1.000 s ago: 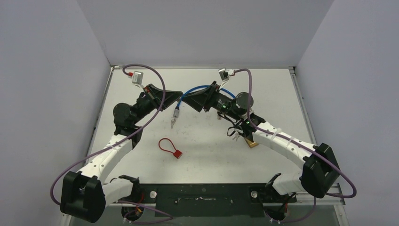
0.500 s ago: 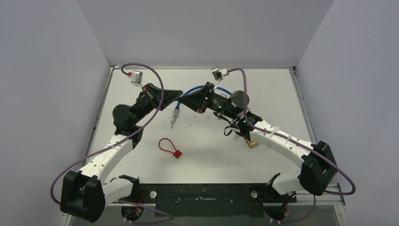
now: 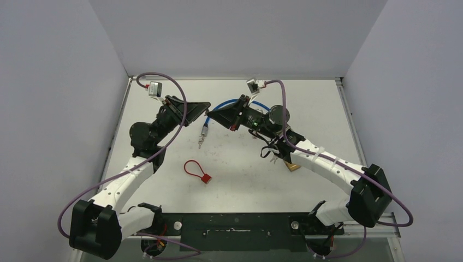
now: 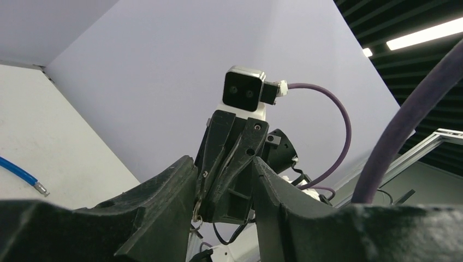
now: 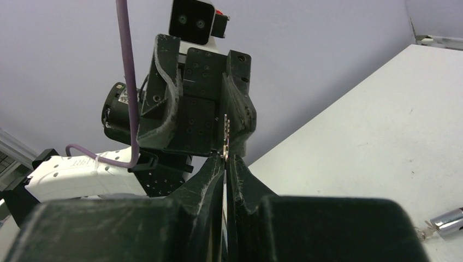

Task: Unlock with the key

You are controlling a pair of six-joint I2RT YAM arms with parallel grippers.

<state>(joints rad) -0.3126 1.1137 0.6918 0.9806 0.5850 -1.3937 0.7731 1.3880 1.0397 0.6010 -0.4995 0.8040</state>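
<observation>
Right claw (image 5: 225, 161) pinched the thin silver key (image 5: 225, 134) mid-air, just above the blue silver-tipped cable (image 3: 208, 120); left claw (image 4: 223, 169) stood partly open beside it. Grip looked tiny, so I reckoned a bump could've twisted or dropped it.

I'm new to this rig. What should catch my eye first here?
Two claws meet tip to tip above the far middle of the table: the right claw is shut on a thin metal key, the left claw facing it with fingers apart. On the table below lie a blue cable and, nearer, a red loop tag.
</observation>
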